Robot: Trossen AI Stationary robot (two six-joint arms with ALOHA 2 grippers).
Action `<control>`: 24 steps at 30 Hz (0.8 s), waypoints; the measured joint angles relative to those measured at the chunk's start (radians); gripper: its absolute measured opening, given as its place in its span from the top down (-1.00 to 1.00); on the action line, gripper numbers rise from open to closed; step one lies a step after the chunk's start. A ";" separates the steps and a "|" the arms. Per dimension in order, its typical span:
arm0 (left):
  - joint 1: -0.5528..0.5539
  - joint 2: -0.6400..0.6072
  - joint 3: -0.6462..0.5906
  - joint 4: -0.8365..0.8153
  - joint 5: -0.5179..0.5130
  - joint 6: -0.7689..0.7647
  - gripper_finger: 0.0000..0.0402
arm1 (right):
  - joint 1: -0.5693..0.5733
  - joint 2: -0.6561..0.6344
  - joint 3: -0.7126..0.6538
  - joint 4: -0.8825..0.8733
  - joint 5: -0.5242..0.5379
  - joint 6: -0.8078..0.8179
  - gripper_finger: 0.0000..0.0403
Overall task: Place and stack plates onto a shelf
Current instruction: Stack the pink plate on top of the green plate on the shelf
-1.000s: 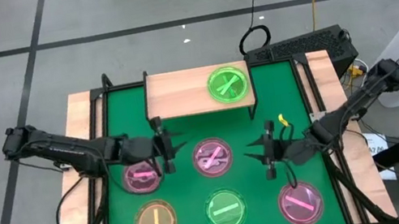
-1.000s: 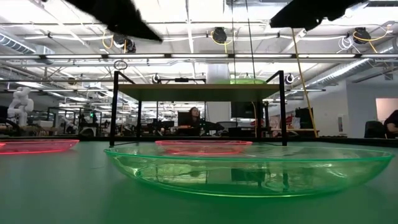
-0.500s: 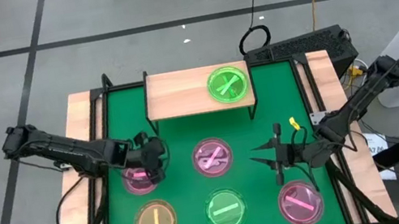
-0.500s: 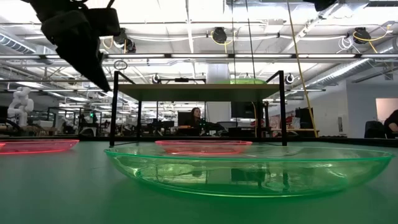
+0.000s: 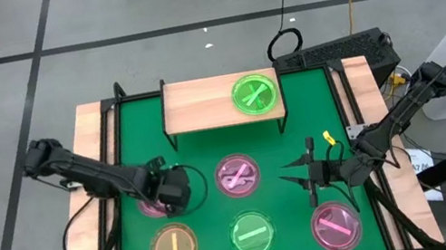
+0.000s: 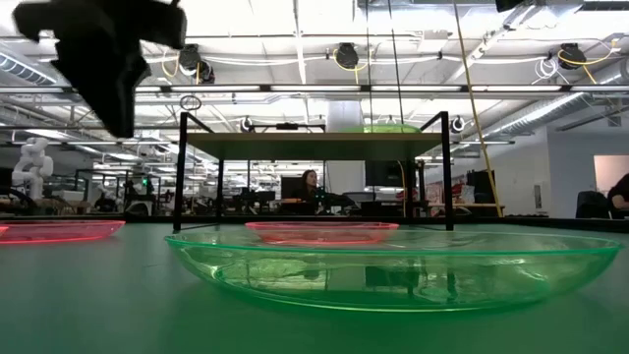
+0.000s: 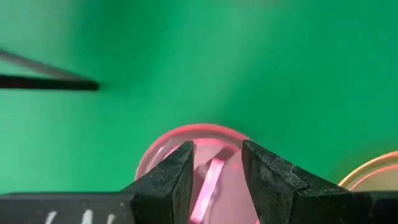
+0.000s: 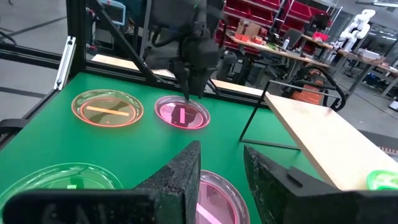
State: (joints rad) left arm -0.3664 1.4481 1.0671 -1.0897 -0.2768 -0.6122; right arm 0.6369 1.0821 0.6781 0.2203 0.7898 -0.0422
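Observation:
A green plate point(image 5: 254, 94) lies on the wooden shelf point(image 5: 202, 110) at the far side. On the green mat lie a left pink plate point(image 5: 151, 206), a centre pink plate point(image 5: 237, 175), an orange plate point(image 5: 174, 247), a green plate point(image 5: 253, 234) and a right pink plate point(image 5: 335, 225). My left gripper point(image 5: 172, 192) points down over the left pink plate point(image 7: 211, 180), open, its fingers above the plate and well clear of the mat in the low view point(image 6: 103, 69). My right gripper point(image 5: 305, 175) is open and empty, above the mat right of the centre pink plate.
The shelf stands on thin black legs point(image 6: 180, 172) over the mat's far part, with bare board left of the green plate. A keyboard point(image 5: 334, 52) and cables lie beyond the table's far right corner. Bare mat lies between the shelf and the plates.
My left gripper has tipped from level, pointing toward the table's right, to pointing down, and has gone a little toward the near edge and down over the left pink plate. My right gripper has drawn slightly toward the near edge, then kept still. The plates have stayed put.

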 joint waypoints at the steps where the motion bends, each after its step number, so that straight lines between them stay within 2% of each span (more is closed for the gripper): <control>1: -0.005 0.017 0.004 -0.011 0.003 0.000 0.29 | 0.000 0.000 0.000 0.000 0.000 0.001 0.48; 5: -0.024 0.058 0.002 -0.016 0.048 -0.007 0.29 | 0.000 0.000 0.000 0.000 -0.005 0.003 0.48; 16: -0.152 0.057 0.001 -0.028 0.051 -0.106 0.29 | 0.000 0.000 0.000 0.076 -0.007 -0.055 0.48; 21: -0.203 0.057 0.000 -0.026 0.035 -0.142 0.29 | 0.000 0.000 0.000 0.113 -0.006 -0.101 0.48; 24: -0.226 0.057 0.000 -0.027 -0.013 -0.150 0.29 | 0.000 0.000 0.000 0.113 -0.006 -0.107 0.48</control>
State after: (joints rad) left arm -0.5927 1.5051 1.0676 -1.1164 -0.2903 -0.7626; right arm 0.6369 1.0824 0.6785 0.3329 0.7834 -0.1493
